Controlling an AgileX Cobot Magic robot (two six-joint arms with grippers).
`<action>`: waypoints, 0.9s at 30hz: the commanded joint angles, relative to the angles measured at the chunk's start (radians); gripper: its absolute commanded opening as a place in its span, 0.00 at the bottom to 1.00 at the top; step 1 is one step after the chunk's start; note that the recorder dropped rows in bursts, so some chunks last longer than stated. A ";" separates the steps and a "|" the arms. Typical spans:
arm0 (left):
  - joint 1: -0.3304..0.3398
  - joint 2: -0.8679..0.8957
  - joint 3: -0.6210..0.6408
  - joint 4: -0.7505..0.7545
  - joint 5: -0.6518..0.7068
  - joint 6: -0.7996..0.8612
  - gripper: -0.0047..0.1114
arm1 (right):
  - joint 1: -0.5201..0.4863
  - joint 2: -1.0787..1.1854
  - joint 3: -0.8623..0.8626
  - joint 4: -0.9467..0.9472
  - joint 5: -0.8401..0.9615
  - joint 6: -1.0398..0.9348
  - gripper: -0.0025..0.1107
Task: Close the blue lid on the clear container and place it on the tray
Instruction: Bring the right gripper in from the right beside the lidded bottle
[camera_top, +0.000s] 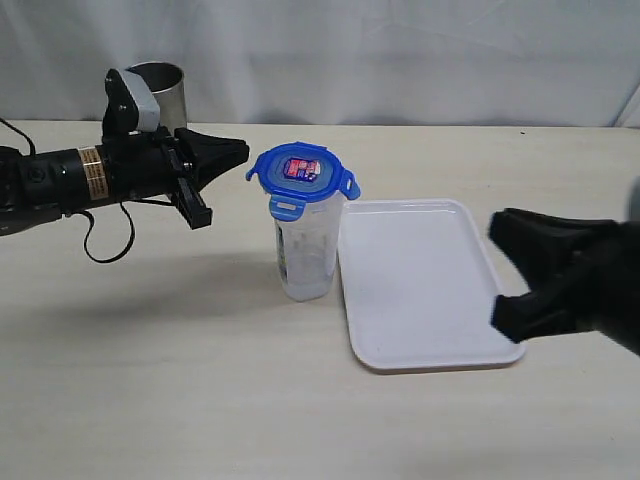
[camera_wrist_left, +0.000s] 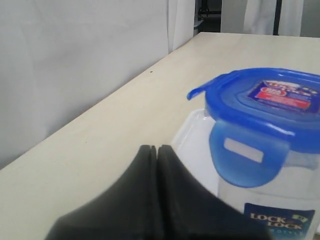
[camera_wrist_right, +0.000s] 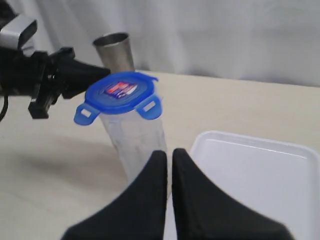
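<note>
Blue lid (camera_top: 302, 172) on container (camera_top: 305, 255), nr tray (camera_top: 420, 290)

The right gripper (camera_wrist_right: 169, 152), its black jaws drawn together, hangs before the clear container (camera_wrist_right: 136, 145), which stands upright on the pale table (camera_wrist_right: 60, 170) just beside the white tray (camera_wrist_right: 260, 170). The blue lid (camera_wrist_right: 119, 93) sits on top with its flaps splayed outward, and the left gripper (camera_wrist_right: 97, 73) points its tapered tip close at the rim. A steel cup (camera_wrist_right: 115, 50) stands behind, by a white curtain (camera_wrist_right: 225, 35).
</note>
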 joint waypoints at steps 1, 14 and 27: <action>-0.003 0.000 -0.009 0.073 -0.017 -0.050 0.04 | 0.030 0.189 -0.068 -0.039 -0.063 -0.008 0.06; -0.002 0.000 -0.009 0.142 -0.064 -0.072 0.04 | -0.036 0.543 -0.273 -0.083 -0.077 -0.004 0.06; 0.002 0.000 -0.009 0.127 -0.012 -0.079 0.04 | -0.249 0.638 -0.448 -0.185 0.142 0.006 0.06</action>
